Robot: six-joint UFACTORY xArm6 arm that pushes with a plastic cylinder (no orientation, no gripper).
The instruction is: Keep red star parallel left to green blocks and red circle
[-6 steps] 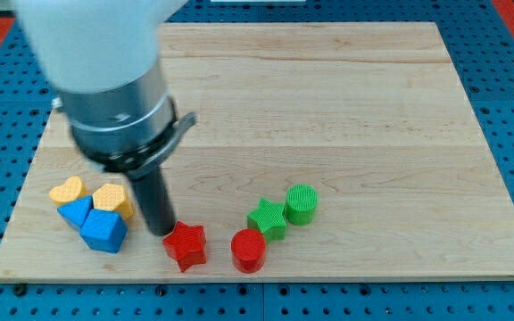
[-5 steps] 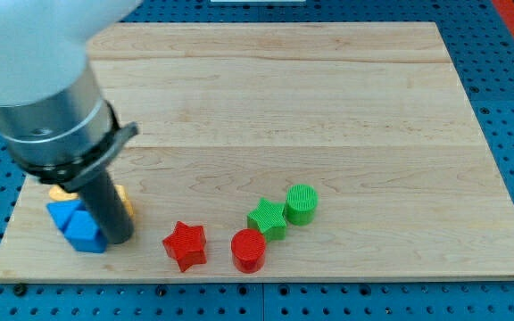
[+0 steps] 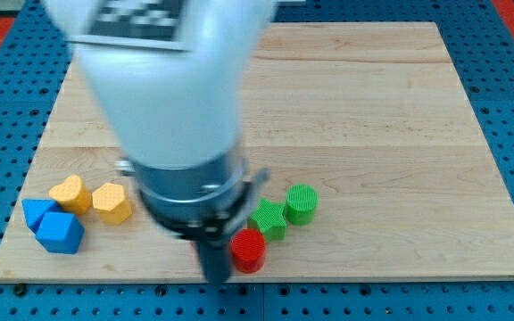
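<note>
My tip (image 3: 214, 278) is near the view's bottom edge of the board, touching the left side of the red circle (image 3: 248, 251). The green star (image 3: 269, 218) sits just up and right of the red circle. The green circle (image 3: 301, 203) is right of the green star. The red star barely shows; the rod and arm cover most of it.
At the view's lower left lie two blue blocks (image 3: 36, 213) (image 3: 60, 233), a yellow heart (image 3: 70, 193) and a yellow hexagon (image 3: 111, 202). The wooden board (image 3: 373, 134) ends just below my tip, with blue pegboard around it.
The rod swung from beside the red star left into the blue blocks, nudging them left, then right to the red circle. The red star is now almost out of sight.
</note>
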